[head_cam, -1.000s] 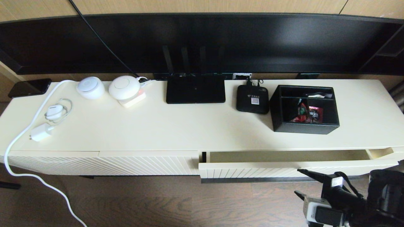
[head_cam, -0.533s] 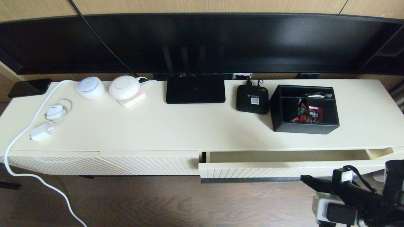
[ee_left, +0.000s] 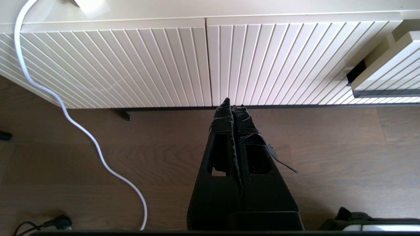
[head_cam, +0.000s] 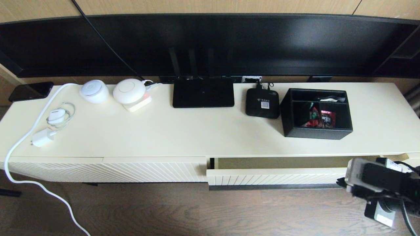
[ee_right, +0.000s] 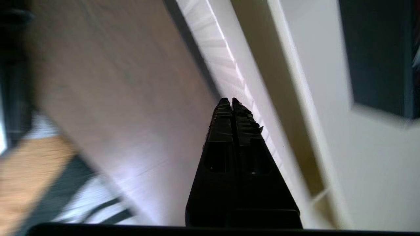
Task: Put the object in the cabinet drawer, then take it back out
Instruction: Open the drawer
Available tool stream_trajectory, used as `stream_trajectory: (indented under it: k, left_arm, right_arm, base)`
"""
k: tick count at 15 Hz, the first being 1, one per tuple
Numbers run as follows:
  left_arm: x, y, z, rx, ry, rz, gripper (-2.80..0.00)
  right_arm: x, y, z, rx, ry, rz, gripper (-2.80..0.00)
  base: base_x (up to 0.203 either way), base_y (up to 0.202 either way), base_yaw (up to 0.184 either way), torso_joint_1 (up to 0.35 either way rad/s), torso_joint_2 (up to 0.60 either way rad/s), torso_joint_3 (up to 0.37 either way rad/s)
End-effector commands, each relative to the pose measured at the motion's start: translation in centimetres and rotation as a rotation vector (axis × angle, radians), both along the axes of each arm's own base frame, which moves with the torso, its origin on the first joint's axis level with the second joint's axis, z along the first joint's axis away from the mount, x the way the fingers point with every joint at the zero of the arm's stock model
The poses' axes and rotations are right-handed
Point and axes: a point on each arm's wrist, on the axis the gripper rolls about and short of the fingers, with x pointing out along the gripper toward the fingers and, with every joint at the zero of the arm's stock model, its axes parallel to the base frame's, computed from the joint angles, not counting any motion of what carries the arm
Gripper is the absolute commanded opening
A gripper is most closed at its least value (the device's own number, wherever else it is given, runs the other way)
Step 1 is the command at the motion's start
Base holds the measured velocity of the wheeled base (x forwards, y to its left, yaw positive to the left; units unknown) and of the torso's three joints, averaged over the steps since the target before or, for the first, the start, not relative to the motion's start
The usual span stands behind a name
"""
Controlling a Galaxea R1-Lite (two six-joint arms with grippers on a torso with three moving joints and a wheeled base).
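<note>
The black organizer box [head_cam: 316,113] with red snack packets stands on the cabinet top at the right, above the drawer. The cream drawer [head_cam: 275,177] with its vertically ribbed front is pulled partly out, and a strip of its interior shows. My right arm [head_cam: 377,177] is low at the drawer's right end. Its gripper [ee_right: 228,100] is shut and empty, with its tips just off the ribbed drawer front [ee_right: 226,62]. The box [ee_right: 374,52] shows as a dark block beyond. My left gripper [ee_left: 233,103] is shut and empty over the floor before the cabinet's left panels.
On the top stand a flat black router [head_cam: 203,92], a small black set-top box [head_cam: 262,103], two white round devices [head_cam: 129,90], a charger [head_cam: 42,137] with a white cable, and a phone [head_cam: 31,90]. A TV [head_cam: 210,42] hangs behind. Diagonal-ribbed panels [head_cam: 131,170] fill the left.
My right arm has lifted from near the floor and swung right, up to the right end of the drawer front. The box and the drawer have not moved.
</note>
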Motion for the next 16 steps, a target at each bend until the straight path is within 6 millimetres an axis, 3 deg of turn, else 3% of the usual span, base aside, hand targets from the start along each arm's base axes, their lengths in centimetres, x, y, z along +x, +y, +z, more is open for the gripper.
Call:
stream_trajectory:
  k: [1, 4, 8, 16]
  left_arm:
    - [0.0, 0.0, 0.0, 0.0, 0.002, 0.0, -2.8]
    - [0.0, 0.0, 0.0, 0.0, 0.002, 0.0, -2.8]
    - [0.0, 0.0, 0.0, 0.0, 0.002, 0.0, -2.8]
    - [0.0, 0.0, 0.0, 0.0, 0.002, 0.0, -2.8]
  right_arm:
    - [0.0, 0.0, 0.8, 0.08, 0.093, -0.132, -2.8]
    - [0.3, -0.1, 1.9, 0.189, 0.242, -0.341, -2.8]
    - [3.1, 1.6, 1.8, 0.467, 0.369, -0.655, -2.8]
    - [7.1, 3.3, -0.3, 0.483, 0.245, -0.713, -2.8]
  base:
    - [0.0, 0.0, 0.0, 0.0, 0.0, 0.0]
    - [0.0, 0.0, 0.0, 0.0, 0.0, 0.0]
    - [0.0, 0.0, 0.0, 0.0, 0.0, 0.0]
    - [0.0, 0.0, 0.0, 0.0, 0.0, 0.0]
